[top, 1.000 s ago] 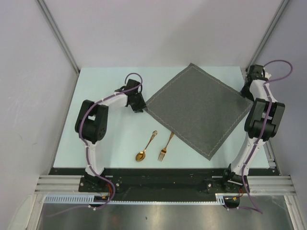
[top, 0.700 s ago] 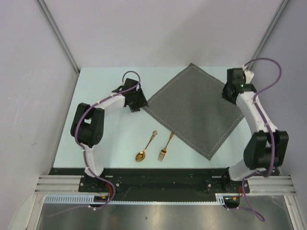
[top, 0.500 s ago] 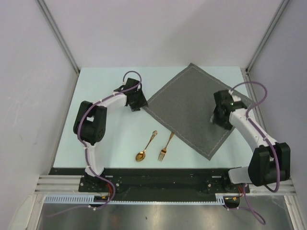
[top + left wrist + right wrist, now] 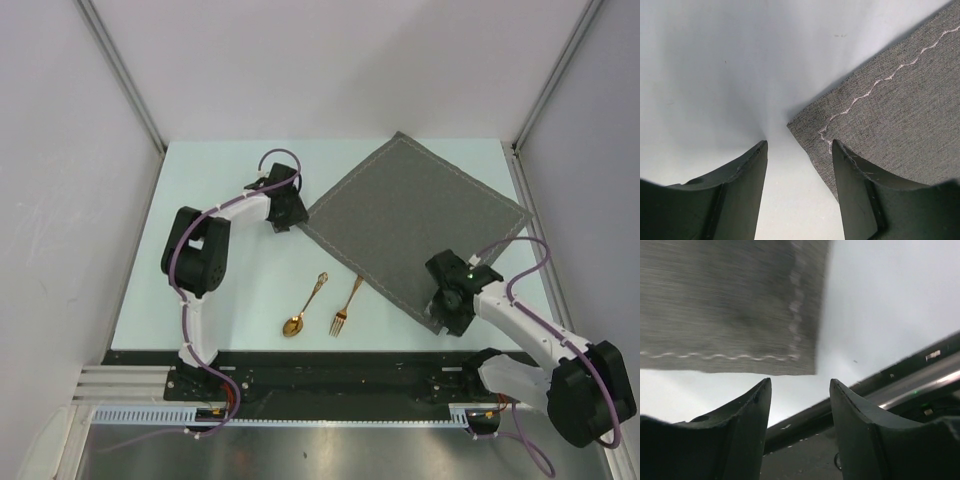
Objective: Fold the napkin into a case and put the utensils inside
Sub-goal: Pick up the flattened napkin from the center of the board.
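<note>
Napkin (image 4: 415, 230), dark grey and unfolded, lies flat on the pale bench (image 4: 230, 270), turned like a diamond across the right half. A pale wavy line of stitching runs along its hem.

The left claw (image 4: 285, 215) sits low at the cloth's left corner, released, jaws apart. In the left wrist view that corner rests on the bench just ahead of the gap. One finger (image 4: 860, 195) overlaps the cloth's edge, and nothing is pinched.

The right claw (image 4: 447, 305) is at the napkin's near corner, close to the bench's front edge. Its jaws are also spread, with nothing between them. Its wrist view is blurred, and the corner shows just beyond the fingertips.

A gold spoon (image 4: 303, 308) and a gold fork (image 4: 346, 306) lie side by side on the bench, between the two arms. Bowl and tines point toward the arm bases. The fork's handle tip is tucked under the hem.
</note>
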Controlling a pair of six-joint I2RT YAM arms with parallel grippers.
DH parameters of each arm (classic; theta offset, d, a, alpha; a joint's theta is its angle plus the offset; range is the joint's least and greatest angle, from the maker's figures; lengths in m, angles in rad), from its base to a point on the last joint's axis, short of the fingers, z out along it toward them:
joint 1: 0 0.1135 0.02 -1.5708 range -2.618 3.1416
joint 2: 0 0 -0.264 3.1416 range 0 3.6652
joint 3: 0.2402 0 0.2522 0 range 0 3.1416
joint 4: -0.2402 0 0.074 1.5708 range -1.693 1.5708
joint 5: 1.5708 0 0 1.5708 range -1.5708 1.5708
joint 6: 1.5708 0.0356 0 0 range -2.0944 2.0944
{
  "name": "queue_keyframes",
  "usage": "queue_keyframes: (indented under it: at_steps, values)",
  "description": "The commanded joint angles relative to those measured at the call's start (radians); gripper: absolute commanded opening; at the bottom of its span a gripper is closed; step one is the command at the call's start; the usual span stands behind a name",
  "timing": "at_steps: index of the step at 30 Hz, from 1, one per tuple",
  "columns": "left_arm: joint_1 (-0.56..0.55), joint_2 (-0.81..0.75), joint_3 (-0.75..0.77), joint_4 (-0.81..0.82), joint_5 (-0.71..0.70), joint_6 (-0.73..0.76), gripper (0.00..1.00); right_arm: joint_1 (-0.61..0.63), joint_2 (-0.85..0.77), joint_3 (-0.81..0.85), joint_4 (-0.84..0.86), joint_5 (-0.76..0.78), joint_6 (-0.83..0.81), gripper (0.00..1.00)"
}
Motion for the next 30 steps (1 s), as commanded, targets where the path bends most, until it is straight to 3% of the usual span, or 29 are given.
queue_keyframes:
  at_steps: [1, 9, 30]
  values:
    - [-0.004, 0.006, 0.019, -0.006, -0.014, -0.021, 0.59, 0.008, -0.071, -0.106, 0.012, -0.004, 0.176, 0.54]
    - [-0.003, -0.024, -0.014, 0.020, 0.001, -0.020, 0.59, 0.008, -0.128, -0.188, 0.078, -0.013, 0.227, 0.45]
    - [-0.003, -0.066, -0.047, 0.044, 0.027, -0.017, 0.56, -0.013, -0.097, -0.148, 0.100, 0.024, 0.179, 0.47]
